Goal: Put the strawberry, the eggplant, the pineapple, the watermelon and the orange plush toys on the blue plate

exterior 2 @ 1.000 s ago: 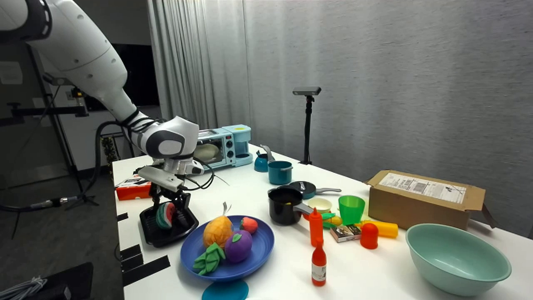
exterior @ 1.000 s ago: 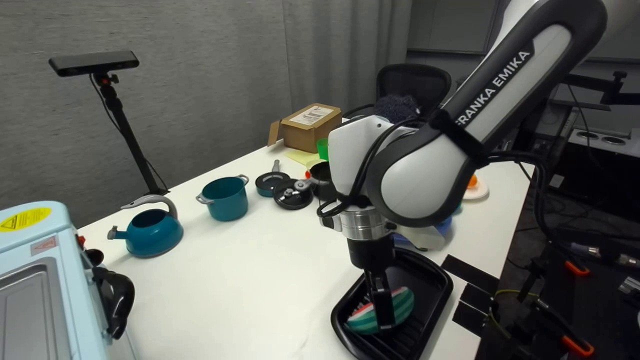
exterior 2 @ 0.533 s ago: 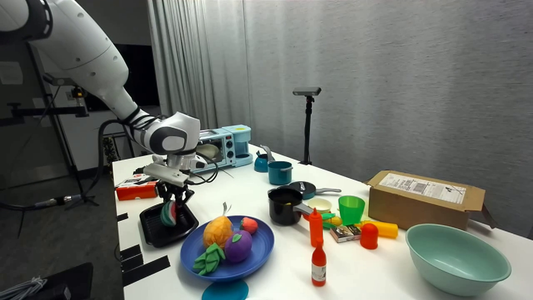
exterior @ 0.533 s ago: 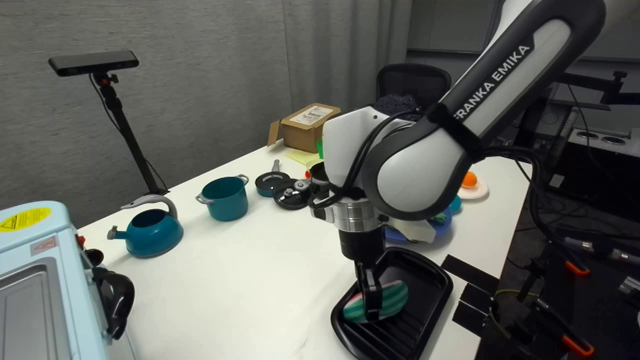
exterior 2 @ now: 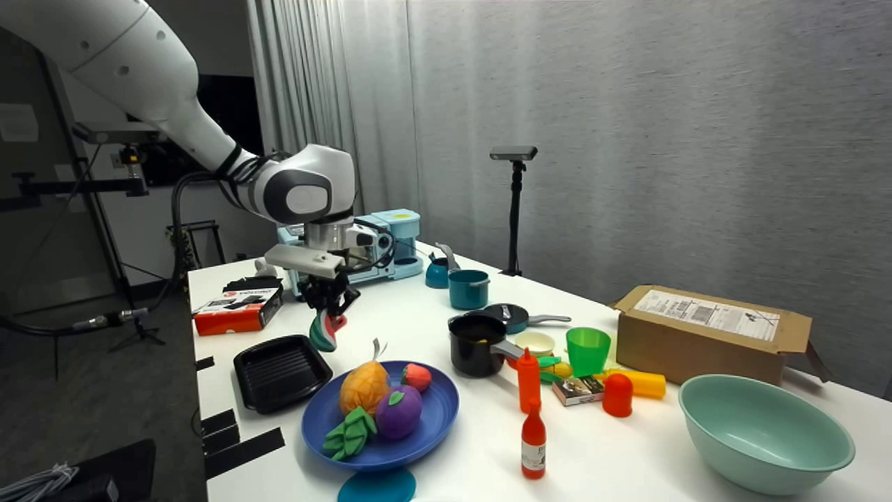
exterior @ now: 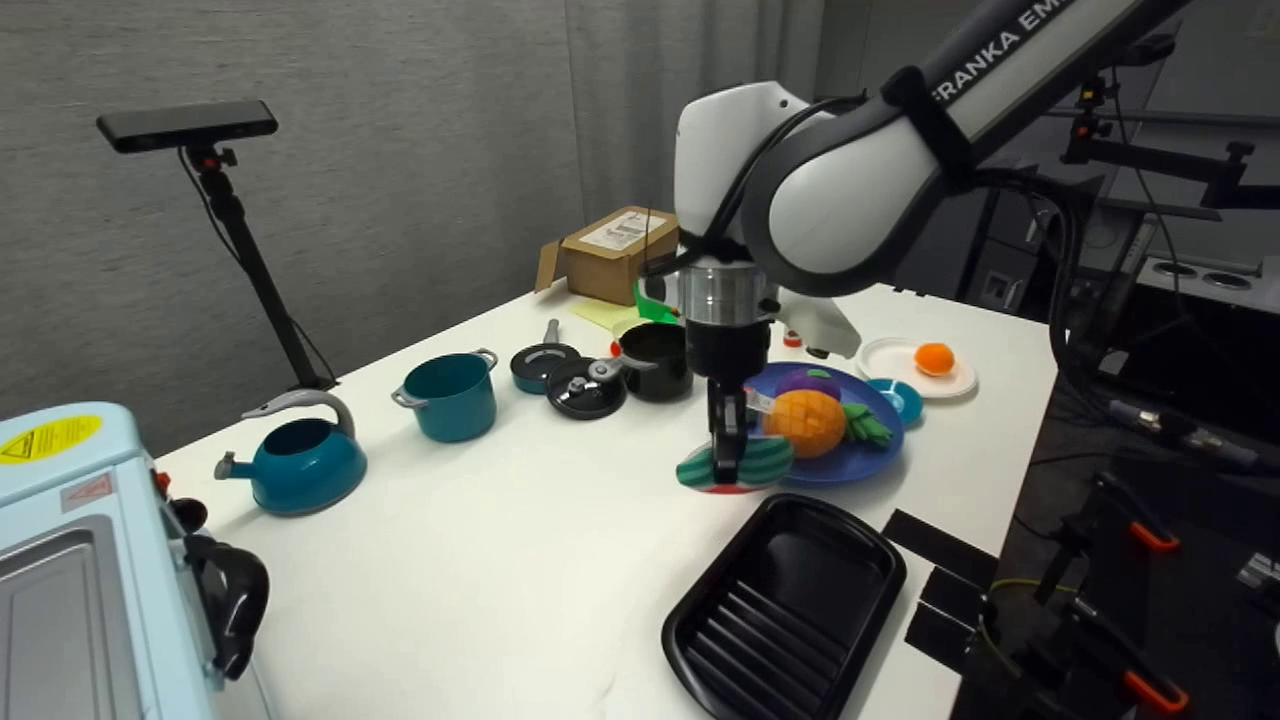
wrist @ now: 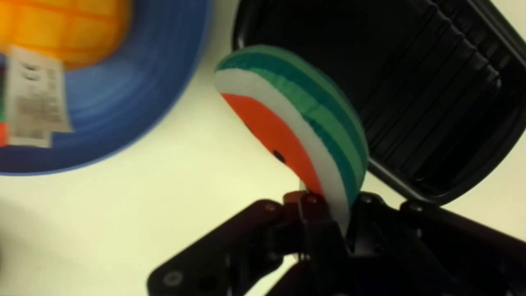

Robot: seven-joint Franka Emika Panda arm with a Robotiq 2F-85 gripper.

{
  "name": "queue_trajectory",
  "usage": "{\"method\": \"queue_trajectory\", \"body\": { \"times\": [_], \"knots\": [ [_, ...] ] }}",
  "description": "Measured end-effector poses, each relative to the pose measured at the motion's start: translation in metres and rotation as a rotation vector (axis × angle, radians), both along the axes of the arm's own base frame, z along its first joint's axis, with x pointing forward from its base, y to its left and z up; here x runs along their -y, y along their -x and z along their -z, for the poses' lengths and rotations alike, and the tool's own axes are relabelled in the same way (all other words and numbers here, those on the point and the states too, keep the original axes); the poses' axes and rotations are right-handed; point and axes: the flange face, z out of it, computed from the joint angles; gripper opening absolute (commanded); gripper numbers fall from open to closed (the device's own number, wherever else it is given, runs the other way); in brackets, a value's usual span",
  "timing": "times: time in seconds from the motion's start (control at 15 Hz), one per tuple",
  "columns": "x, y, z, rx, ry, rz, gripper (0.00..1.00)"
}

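Watermelon (wrist: 316, 115) and gripper (wrist: 339, 207) now hang raised and nearer the blue plate (exterior 2: 433, 416), no longer down at the black tray (exterior: 790, 615) as in the frame half a second earlier. The gripper is clenched on the watermelon. In the wrist view the striped rind and red face both show, and the blue plate and the black tray lie to opposite sides of the gripper.

I judge three of the five toys done: near the gripper, the pineapple (exterior 2: 364, 390), the eggplant (exterior 2: 399, 413) and the strawberry (exterior 2: 417, 377) already rest on the blue plate. The watermelon seems to be in transfer, its setting-down not yet done. The orange (exterior: 935, 359) is left; it sits on a white plate (exterior: 884, 358), beyond the blue plate from the gripper.

Below the gripper spreads a white table (exterior: 450, 610). Well apart from the gripper stand a teal pot (exterior: 457, 410), a teal kettle (exterior: 315, 475) and a pale blue toaster oven (exterior: 110, 580); past the blue plate, far from the gripper, are a red sauce bottle (exterior 2: 534, 446), a mint bowl (exterior 2: 766, 432) and a cardboard box (exterior 2: 711, 338). Behind the table hangs a grey curtain (exterior 2: 592, 139), with a camera (exterior: 188, 127) on a stand in front of it.
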Motion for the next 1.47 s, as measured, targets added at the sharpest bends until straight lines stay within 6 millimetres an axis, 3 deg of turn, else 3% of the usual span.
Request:
{"method": "queue_trajectory", "body": {
  "times": [0.2,0.47,0.67,0.8,0.87,0.93,1.47],
  "knots": [
    [0.064,-0.019,-0.015,0.039,0.021,0.173,0.03],
    [0.138,-0.027,-0.007,0.057,0.047,0.406,0.03],
    [0.179,-0.025,0.002,0.048,0.067,0.58,0.03],
    [0.196,-0.024,0.005,0.037,0.08,0.676,0.03],
    [0.201,-0.023,0.007,0.03,0.086,0.71,0.36],
    [0.203,-0.021,0.01,0.021,0.091,0.734,0.37],
    [0.174,-0.017,0.029,-0.014,0.097,0.708,0.97]
  ]
}}
